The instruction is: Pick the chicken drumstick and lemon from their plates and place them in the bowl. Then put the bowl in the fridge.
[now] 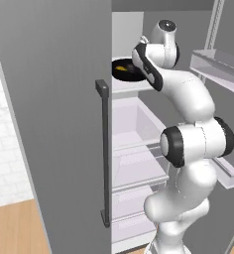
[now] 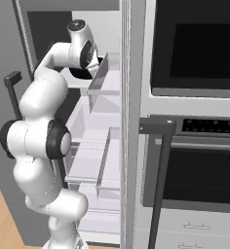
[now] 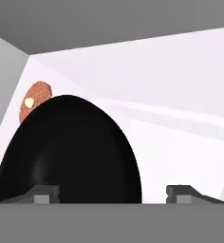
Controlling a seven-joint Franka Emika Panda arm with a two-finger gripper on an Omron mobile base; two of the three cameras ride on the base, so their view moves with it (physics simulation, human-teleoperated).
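The black bowl (image 1: 125, 70) stands on the top white shelf inside the open fridge (image 1: 54, 124). In the left base view a bit of yellow lemon (image 1: 121, 68) lies in the bowl. In the hand view the bowl (image 3: 69, 152) looms close, and the orange-brown chicken drumstick (image 3: 36, 96) pokes over its far left rim, pale bone end showing. My gripper (image 3: 113, 193) is open, its fingertips (image 3: 46, 191) spread wide. The left tip is in front of the bowl, and the right one stands off its right edge. The plates are out of view.
The fridge door's dark bar handle (image 1: 103, 154) stands left of the arm. The other door with its clear shelves (image 1: 218, 64) hangs open on the right. Lower shelves and drawers (image 1: 136, 163) sit below. A black wall oven (image 2: 195, 44) with a bar handle (image 2: 158, 129) is beside the fridge.
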